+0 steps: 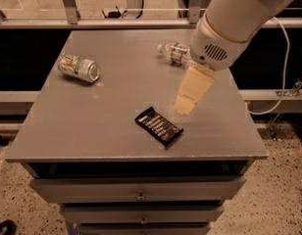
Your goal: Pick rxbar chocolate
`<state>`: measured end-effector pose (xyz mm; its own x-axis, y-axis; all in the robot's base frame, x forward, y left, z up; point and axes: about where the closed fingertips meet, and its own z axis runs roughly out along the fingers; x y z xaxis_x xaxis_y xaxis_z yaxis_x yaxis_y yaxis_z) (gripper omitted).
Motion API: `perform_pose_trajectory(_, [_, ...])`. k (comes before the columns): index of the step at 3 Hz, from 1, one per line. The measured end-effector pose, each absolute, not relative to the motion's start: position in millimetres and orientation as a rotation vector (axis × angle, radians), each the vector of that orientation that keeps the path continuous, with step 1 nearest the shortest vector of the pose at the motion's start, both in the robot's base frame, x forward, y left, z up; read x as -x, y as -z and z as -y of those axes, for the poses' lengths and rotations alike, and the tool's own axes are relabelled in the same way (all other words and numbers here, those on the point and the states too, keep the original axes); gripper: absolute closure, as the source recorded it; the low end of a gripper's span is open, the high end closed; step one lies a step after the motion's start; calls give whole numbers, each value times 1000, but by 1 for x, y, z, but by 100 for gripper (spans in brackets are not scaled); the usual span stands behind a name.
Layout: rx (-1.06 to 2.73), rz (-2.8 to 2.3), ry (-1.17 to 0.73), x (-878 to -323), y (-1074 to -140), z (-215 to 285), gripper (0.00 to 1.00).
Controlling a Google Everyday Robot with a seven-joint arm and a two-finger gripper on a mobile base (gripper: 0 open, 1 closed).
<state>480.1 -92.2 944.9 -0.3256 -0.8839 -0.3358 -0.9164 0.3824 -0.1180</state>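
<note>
- Upper left of the frame: a green-and-white drink can (78, 68) lies on its side on the grey bench (82, 126), its metal end facing lower right.
- The can is well apart from everything else on the bench top.
- Along the bottom of the frame, below the bench top, the fronts of stacked drawers (141, 196) show, each with a small pull at its middle.
- Centre of the frame, a touch low: here's the rxbar chocolate (159, 126), a flat black wrapper with rows of pale lettering.
- It lies flat on the bench, angled from upper left to lower right, and it sits near the front edge.
- Nothing is touching the bar; it is free on the surface.
- Up top, right of centre: a clear plastic water bottle (176, 53) lies on its side, cap end pointing left, with its right end hidden behind the arm.
- Right beside the bar now: the pale beige gripper (184, 106) points down and to the left, its tip just off the bar's upper right end, close but apart from it.
- Whether the gripper is released or clenched, I cannot tell from this angle; it grasps nothing.
- Upper right: the big white arm (239, 18) slants in from the top right corner, a vented round housing at its lower end.
- Far right: a white cable (285, 58) trails down beside the bench.
</note>
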Motion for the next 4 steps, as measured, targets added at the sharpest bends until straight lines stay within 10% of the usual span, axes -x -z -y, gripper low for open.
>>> perform_pose_trajectory(4, [1412, -2494, -131, -453, -838, 13, 0])
